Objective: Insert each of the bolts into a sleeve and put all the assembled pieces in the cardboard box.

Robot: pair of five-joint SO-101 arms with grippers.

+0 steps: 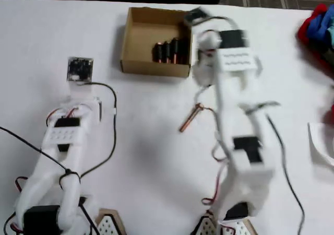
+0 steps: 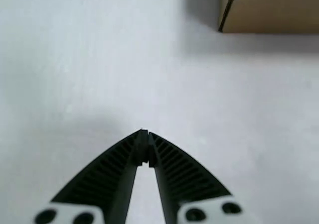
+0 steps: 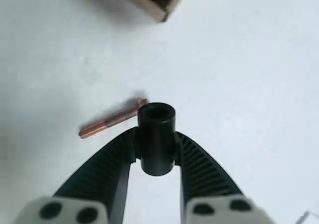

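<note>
While the right gripper (image 3: 156, 134) is clamped on a black sleeve (image 3: 157, 157), I note the sleeve sits between the fingertips with its open bore facing the wrist camera. One copper bolt (image 3: 112, 120) lies flat on the table (image 1: 146, 151) just beyond the sleeve. Its near end is close beside the sleeve's rim, and I cannot tell whether they touch. From the high view, the bolt (image 1: 190, 117) rests near the right arm, on the arms' side of the cardboard box (image 1: 154, 67) and apart from it. Inside the box, several dark assembled pieces (image 1: 168, 51) lie side by side against its right wall. Left gripper (image 2: 143, 134): jaws closed tip to tip, holding nothing, over bare table, with a box corner (image 2: 269, 15) well beyond it.
</note>
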